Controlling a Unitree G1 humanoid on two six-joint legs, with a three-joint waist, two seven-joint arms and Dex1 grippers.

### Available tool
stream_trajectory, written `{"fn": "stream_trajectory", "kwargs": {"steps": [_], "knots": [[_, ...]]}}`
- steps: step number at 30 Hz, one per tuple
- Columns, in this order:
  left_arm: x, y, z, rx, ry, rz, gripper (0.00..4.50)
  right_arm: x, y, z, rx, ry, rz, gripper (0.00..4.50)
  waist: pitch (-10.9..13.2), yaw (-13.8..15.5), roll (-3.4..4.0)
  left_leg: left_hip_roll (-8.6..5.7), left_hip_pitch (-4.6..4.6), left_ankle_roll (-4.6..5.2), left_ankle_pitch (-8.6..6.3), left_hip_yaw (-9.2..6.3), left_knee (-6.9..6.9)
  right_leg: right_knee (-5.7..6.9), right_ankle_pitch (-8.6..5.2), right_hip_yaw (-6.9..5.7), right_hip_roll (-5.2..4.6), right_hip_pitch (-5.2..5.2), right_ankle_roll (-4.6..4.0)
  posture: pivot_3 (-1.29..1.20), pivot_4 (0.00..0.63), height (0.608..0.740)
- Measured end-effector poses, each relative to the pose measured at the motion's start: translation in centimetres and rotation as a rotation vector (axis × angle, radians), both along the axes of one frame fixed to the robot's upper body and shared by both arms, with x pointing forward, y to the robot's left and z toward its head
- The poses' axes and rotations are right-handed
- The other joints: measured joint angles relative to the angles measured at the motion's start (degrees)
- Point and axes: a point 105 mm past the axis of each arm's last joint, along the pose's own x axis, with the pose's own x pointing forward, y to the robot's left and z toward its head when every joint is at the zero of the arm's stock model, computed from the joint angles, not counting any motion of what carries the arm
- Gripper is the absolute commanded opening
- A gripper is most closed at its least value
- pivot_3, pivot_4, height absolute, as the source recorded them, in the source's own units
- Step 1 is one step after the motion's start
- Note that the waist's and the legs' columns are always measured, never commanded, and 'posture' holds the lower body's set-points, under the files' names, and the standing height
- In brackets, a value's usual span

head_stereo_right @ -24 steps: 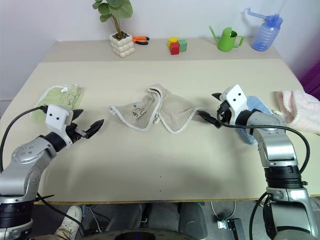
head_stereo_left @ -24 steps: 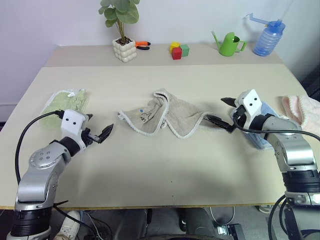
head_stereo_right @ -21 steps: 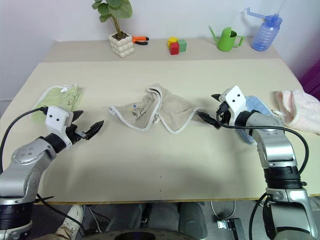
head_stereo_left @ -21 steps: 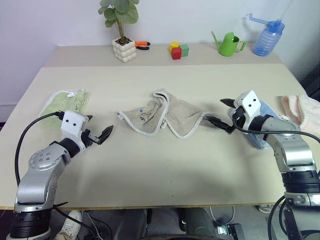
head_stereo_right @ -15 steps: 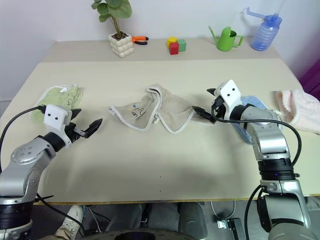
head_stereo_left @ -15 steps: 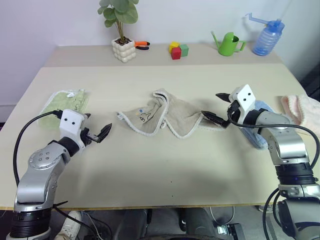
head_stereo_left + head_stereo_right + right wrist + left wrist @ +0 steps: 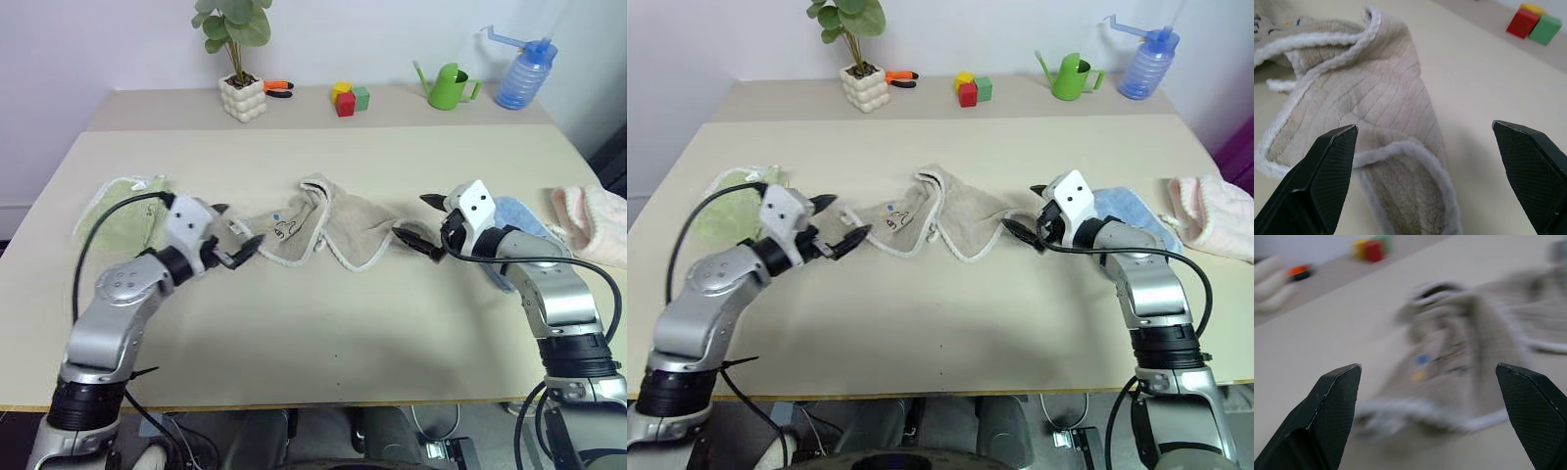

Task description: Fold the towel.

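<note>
Both grippers stand wide open at opposite ends of the towel [image 7: 323,227], and neither holds anything. For the left gripper [image 7: 238,243], the crumpled beige towel lies straight ahead of its fingertips: the white-edged corner with the small dark printed mark sits just beyond the tips, near them, though contact cannot be made out. In the left wrist view that corner lies between the two spread black fingers [image 7: 1332,396]. The left forearm reaches in low over the table [image 7: 313,343], angled forward and toward the robot's right, with the gripper close to level and dipping slightly.

For the right gripper [image 7: 421,223], the towel's other end lies directly ahead, a folded flap with white edging just in front of the tips; the right wrist view shows this flap between the spread fingers [image 7: 1327,166]. The right arm comes in from the robot's right, pointing forward and to the left, also near level. A light-blue towel [image 7: 514,220] lies just behind this gripper, under the forearm.
</note>
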Motion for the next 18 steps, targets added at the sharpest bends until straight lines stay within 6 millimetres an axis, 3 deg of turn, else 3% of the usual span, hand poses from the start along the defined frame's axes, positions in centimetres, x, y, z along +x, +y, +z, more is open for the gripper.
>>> {"fn": "stream_trajectory", "kwargs": {"steps": [6, 18], "knots": [[-1.6, -4.3, -2.0, 0.148, 0.044, -0.245, 4.48, -0.3, 0.7, -0.1, 0.055, 0.016, -0.006, 4.5, 0.0, 0.2, 0.0, -0.01, -0.01, 0.03, -0.02, 0.0, 0.01, -0.01, 0.0, 0.01, 0.0, 0.01, 0.0, 0.0, 0.15, 0.732], [0.0, -6.8, -6.0, 0.309, 0.078, -0.217, 4.48, -1.0, -0.2, -1.0, 0.048, 0.006, -0.083, 4.5, 0.0, 0.2, 0.0, -0.01, 0.0, 0.04, -0.02, -0.01, 0.03, 0.01, 0.0, 0.0, 0.02, 0.03, 0.01, 0.0, 0.15, 0.732]]}}
